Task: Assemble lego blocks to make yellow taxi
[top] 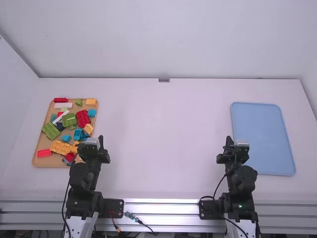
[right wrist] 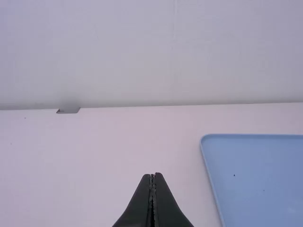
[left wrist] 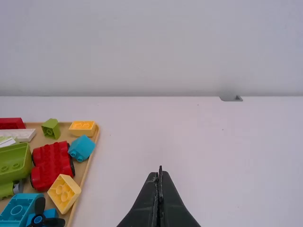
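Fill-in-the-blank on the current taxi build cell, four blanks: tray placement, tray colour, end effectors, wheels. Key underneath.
1. The tan tray holding toy blocks lies toward the table's ____ side.
2. The right-side tray is coloured ____.
3. The fingers of the left end effector and right end effector are not open but ____.
4. The red wheeled base has wheels coloured ____.

Missing words: left; blue; shut; black.
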You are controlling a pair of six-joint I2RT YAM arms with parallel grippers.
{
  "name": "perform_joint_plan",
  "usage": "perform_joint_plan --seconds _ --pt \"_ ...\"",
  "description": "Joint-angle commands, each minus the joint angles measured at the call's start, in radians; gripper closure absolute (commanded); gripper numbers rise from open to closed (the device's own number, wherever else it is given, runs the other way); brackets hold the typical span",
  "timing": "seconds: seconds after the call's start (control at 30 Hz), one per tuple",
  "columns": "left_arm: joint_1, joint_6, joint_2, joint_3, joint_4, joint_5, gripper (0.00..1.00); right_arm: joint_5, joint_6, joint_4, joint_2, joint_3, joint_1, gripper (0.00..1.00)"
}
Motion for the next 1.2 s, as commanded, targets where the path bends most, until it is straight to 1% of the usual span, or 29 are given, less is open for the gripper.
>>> perform_joint_plan --seconds 0.0,0.13,0.37,0.63,0.67,0.7,0.97,1.13,1.17 --pt "0.000 0.000 0.000 0.000 0.000 0.000 1.00 -0.002 0.003 0.000 0.000 0.000 0.000 1.00" --pt "0.000 0.000 0.004 0.002 0.001 0.000 0.99 -0.003 0.002 0.000 0.004 0.002 0.000 0.99" --pt "-0.002 -0.002 0.036 0.025 -0.003 0.006 0.95 -0.006 -0.001 -0.006 0.046 0.031 0.001 0.95" --pt "-0.006 -0.004 0.122 0.090 -0.018 0.021 0.85 -0.018 -0.003 -0.026 0.165 0.116 0.003 0.85" --pt "-0.006 -0.004 0.122 0.090 -0.018 0.021 0.85 -0.018 -0.003 -0.026 0.165 0.116 0.003 0.85" --pt "-0.007 -0.004 0.150 0.109 -0.023 0.025 0.82 -0.029 0.005 -0.032 0.203 0.142 0.004 0.82" --pt "-0.012 -0.021 0.279 0.193 -0.028 0.038 0.69 -0.062 -0.004 -0.049 0.368 0.250 0.007 0.69" --pt "-0.016 -0.131 0.391 0.279 -0.068 -0.041 0.59 -0.082 -0.005 -0.060 0.484 0.331 0.010 0.59" --pt "-0.016 -0.132 0.397 0.284 -0.071 -0.042 0.59 -0.083 -0.005 -0.061 0.490 0.335 0.010 0.58"
